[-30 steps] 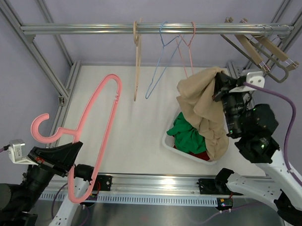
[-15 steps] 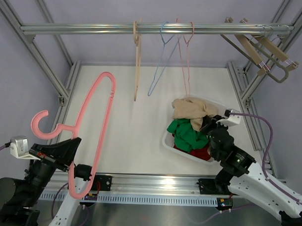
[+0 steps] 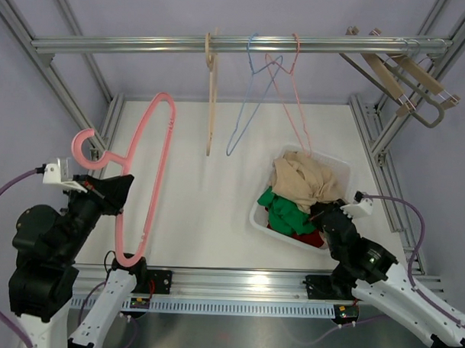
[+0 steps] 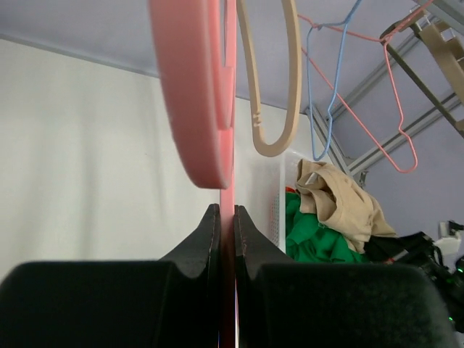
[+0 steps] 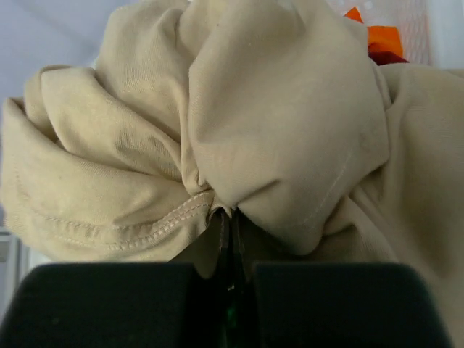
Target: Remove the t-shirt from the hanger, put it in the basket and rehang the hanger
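Nearest the arm bases, the left gripper [image 4: 226, 212] is closed tight on the pink hanger [image 4: 190, 87], its two fingers pinching the hanger's thin edge with no gap showing. In the top view the hanger stands high over the left side of the tabletop [image 3: 194, 188], hook pointing left and its long loop running from beside the frame post down toward the near rail. It carries no cloth.

On the right, the right gripper [image 5: 230, 215] sits low at the near edge of the white basket [image 3: 255, 218]. Its fingers are pressed together on a fold of the beige t-shirt [image 5: 275, 130], with the hem seam bunched just to the left of the pinch.

The t-shirt lies crumpled in the basket, well apart from the pink hanger. It rests on top of a green garment [image 3: 285, 210], and a red garment [image 3: 310, 239] shows at the basket's near corner.

Farther back, the metal rail [image 3: 145, 44] spans the frame. A pale wooden hanger [image 3: 210, 104] hangs from it near the middle, with a blue wire hanger [image 4: 309, 87] just to its right. Wooden clip hangers [image 3: 396, 77] are at the far right end.
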